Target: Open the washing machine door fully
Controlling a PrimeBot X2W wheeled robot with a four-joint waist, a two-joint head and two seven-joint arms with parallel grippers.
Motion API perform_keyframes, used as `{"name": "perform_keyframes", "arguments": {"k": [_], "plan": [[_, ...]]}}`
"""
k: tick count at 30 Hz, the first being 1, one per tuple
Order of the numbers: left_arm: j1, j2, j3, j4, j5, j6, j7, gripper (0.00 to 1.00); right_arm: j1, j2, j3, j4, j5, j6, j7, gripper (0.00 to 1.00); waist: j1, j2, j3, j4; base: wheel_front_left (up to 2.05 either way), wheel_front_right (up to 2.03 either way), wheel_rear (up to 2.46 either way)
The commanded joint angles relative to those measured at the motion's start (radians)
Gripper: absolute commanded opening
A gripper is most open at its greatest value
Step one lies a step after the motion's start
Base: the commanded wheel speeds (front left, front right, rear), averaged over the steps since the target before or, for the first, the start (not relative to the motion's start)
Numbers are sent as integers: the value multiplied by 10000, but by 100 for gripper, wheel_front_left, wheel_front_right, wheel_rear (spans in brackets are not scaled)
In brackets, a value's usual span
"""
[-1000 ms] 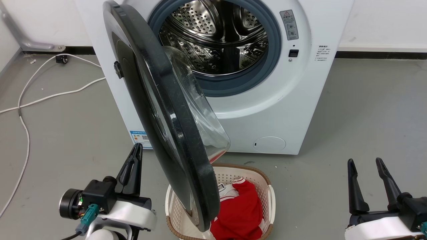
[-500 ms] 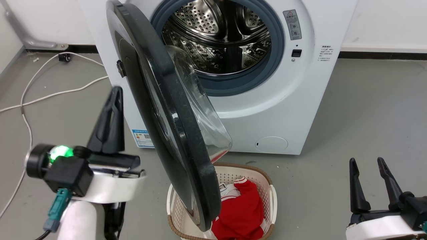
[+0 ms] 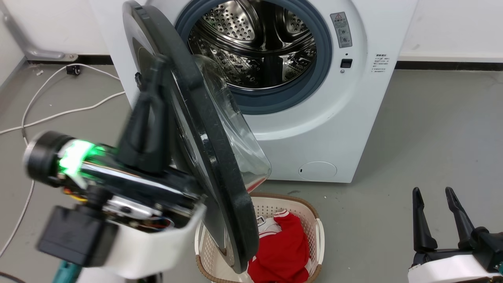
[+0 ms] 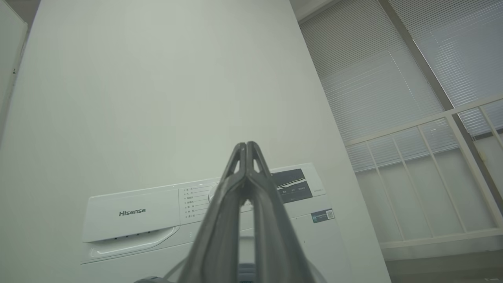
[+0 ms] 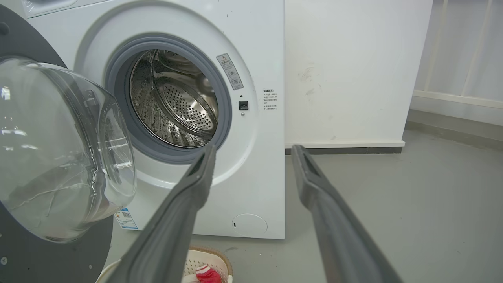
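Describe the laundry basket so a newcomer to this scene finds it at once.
Start at the white washing machine with its open steel drum. On the grey floor before it, beneath the lower edge of the swung-out washing machine door, sits the laundry basket. It alone is cream, perforated, brown-rimmed, holding a red garment.

Floor (image 3: 432, 129): plain grey, matte. White wall (image 3: 452, 27) behind, dark skirting strip (image 3: 448, 65) along its base. White cable (image 3: 59, 114) snakes across the floor at left, toward a small black plug (image 3: 72, 70) by the skirting. Grey pipe bracket (image 3: 39, 53) at the wall foot. Left wrist view: slatted blinds (image 4: 385, 78), white frame bars (image 4: 432, 118) below. Light is even and diffuse.
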State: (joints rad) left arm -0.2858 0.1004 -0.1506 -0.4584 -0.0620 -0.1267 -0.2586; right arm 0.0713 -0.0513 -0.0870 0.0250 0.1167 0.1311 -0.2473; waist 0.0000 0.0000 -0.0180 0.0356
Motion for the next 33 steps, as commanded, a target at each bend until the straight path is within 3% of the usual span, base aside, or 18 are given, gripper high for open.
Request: {"name": "perform_keyframes", "arguments": {"k": [1,8,19,27,33], "plan": [[200,30,-276,-52,-116,-11,123,0,-11,21,5,14,39,-7,-62,100,0,0,-14,-20,0,0,0],[1227,103,-1963,39,-1203,-36,1382,0,85,22,36,53,109,-7,-59,100,0,0,-60,-96,0,0,0],[3201,434,-3590,933,-2231,-44,3091,0,79,22,72,114,132,-7,73,100,0,0,-97,24,0,0,0],[3618,618,-3754,2005,-1900,308,3019,0,32,22,196,170,223,-7,88,100,0,0,-31,-2,0,0,0],[3185,359,-3501,2919,-1826,570,2427,0,-55,22,219,240,286,-7,90,100,0,0,71,-33,0,0,0]]}}
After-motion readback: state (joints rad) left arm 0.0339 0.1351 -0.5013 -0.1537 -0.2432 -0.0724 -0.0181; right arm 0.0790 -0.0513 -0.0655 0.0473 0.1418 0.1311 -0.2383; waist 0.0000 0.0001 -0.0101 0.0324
